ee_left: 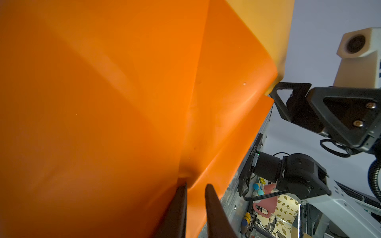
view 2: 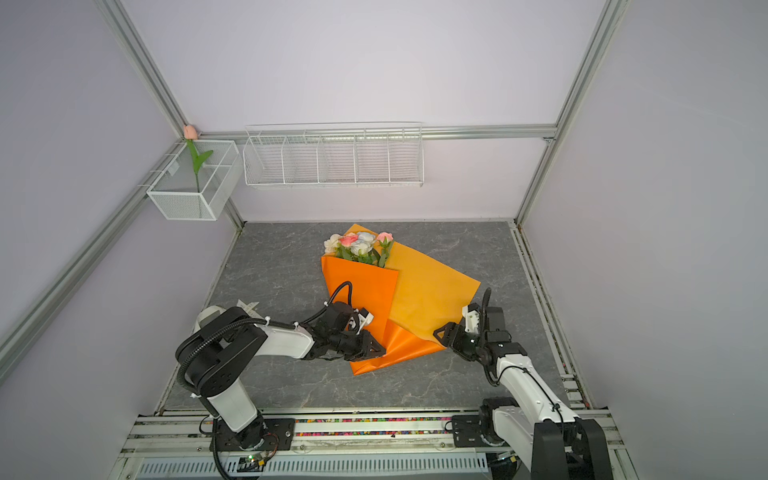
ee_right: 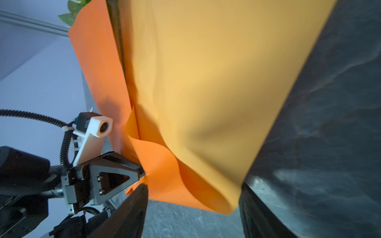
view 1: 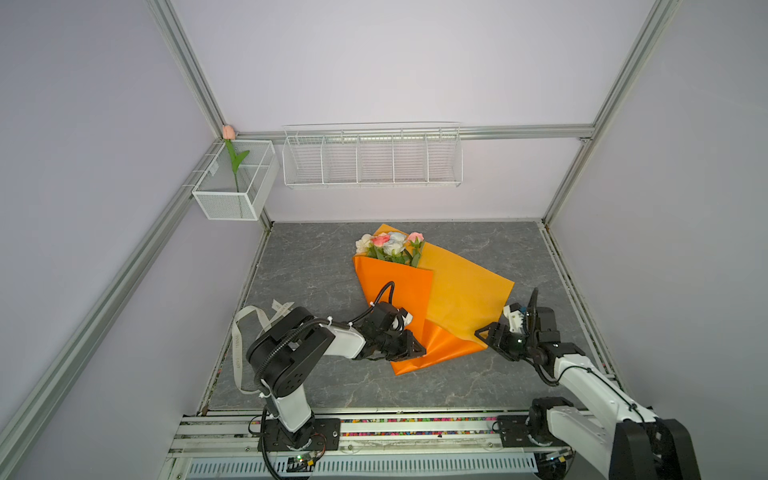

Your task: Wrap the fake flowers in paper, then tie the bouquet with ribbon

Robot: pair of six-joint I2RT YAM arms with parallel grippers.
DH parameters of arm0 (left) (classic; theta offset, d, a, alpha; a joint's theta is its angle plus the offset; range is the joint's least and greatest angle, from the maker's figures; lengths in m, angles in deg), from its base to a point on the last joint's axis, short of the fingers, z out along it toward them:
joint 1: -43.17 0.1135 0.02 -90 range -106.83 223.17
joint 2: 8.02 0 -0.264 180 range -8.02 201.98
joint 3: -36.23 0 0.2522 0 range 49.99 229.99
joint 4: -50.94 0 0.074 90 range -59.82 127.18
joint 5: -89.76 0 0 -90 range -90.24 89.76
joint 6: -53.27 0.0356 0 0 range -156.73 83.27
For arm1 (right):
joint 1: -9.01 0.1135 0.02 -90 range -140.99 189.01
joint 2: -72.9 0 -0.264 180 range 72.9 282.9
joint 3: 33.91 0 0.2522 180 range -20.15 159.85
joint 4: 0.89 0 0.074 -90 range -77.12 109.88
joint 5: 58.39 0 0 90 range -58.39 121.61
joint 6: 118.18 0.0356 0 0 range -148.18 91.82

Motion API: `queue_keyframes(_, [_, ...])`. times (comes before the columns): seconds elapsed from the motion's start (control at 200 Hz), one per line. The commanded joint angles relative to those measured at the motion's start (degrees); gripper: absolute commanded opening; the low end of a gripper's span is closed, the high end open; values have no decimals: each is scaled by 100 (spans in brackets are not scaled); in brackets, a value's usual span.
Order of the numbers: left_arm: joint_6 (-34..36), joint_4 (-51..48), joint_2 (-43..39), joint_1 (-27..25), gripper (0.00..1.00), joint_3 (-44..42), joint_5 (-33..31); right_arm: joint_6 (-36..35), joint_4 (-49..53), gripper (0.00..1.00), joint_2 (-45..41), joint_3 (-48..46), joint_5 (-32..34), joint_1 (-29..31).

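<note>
On the worktop (view 1: 316, 266) the bouquet (view 1: 392, 245) lies in the paper (view 1: 465, 291), pointing to 12 o'clock; left pincer (view 1: 417, 351) at the paper's 6 o'clock, right pincer (view 1: 484, 336) at 4.

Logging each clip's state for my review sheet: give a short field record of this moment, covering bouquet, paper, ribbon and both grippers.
bouquet of fake flowers: lying on the table, blooms toward the back wall
wrapping paper: orange, left flap folded over the stems, right flap spread open
ribbon: loose at the table's left edge, not around the bouquet
left gripper: shut on the paper's lower end
right gripper: open, astride the paper's lower right corner
tie: not yet done
</note>
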Motion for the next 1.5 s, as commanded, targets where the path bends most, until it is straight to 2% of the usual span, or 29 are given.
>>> queue_keyframes(0.0, [126,-381,140,54,19,44,-203,-155,577,72,268,50,111,-120])
queue_keyframes(0.105, [125,-367,149,61,19,61,-185,62,276,71,614,-49,-246,-121])
queue_keyframes(0.18, [131,-385,134,64,19,62,-189,182,198,72,513,-137,-331,-114])
queue_keyframes(0.255, [130,-379,133,63,19,61,-181,668,-231,71,368,-335,-659,-5])
queue_keyframes(0.385, [142,-409,146,63,19,53,-185,1377,-383,70,-137,-489,-379,457])
queue_keyframes(0.455, [143,-402,142,65,19,45,-197,1653,-464,72,-338,-531,97,767])
queue_keyframes(0.53, [131,-380,172,64,19,60,-186,1787,-512,72,-333,-630,521,799])
queue_keyframes(0.63, [130,-376,178,66,19,71,-151,2209,-1670,73,-292,-973,500,831])
queue_keyframes(0.745, [204,-325,201,63,21,95,58,2055,-1728,73,-43,-813,599,841])
queue_keyframes(0.94, [355,-609,238,63,22,220,64,2205,-2758,73,334,-1113,726,842])
queue_keyframes(1.025, [337,-612,234,66,22,204,26,2368,-3024,72,414,-1142,743,1133])
queue_keyframes(1.245, [293,-594,251,68,22,193,-26,2366,-3276,72,99,-1274,1588,1996])
queue_keyframes(1.405, [293,-579,256,63,22,185,-20,2241,-3166,71,-460,-1439,1856,2131])
queue_keyframes(1.495, [306,-579,267,65,22,191,-11,2247,-3167,66,-586,-1480,1995,2138])
